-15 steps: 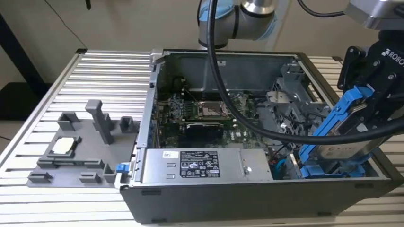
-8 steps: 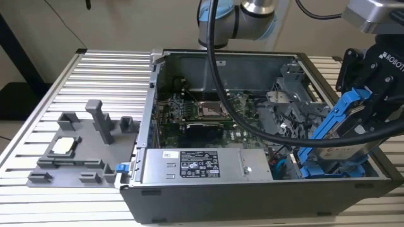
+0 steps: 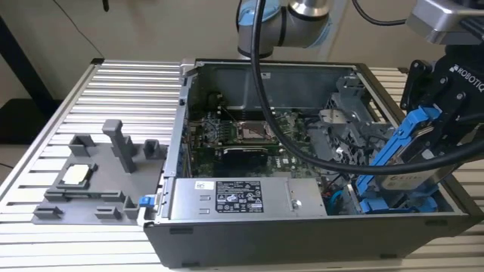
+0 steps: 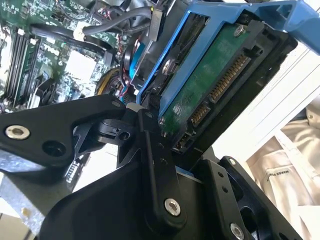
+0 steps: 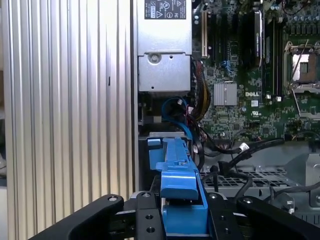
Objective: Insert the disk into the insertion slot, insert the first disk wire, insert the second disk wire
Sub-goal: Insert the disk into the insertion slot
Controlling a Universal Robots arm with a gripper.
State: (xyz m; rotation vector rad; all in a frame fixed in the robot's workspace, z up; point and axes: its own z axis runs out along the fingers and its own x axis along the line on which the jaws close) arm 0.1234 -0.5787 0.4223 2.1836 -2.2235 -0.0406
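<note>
place: robotics lab | evidence: slotted aluminium bench (image 3: 128,85), opened computer case (image 3: 302,232), robot arm (image 3: 280,22)

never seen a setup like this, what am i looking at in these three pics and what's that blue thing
It is a robot arm working on an open computer case on a slatted metal table. The exterior view looks from off the arm; both wrist views ride near its hand. The hand is clamped on the disk, a drive in a blue frame, held tilted at the case's corner on the exterior view's right. A grey fixture also sits on the table.
</note>
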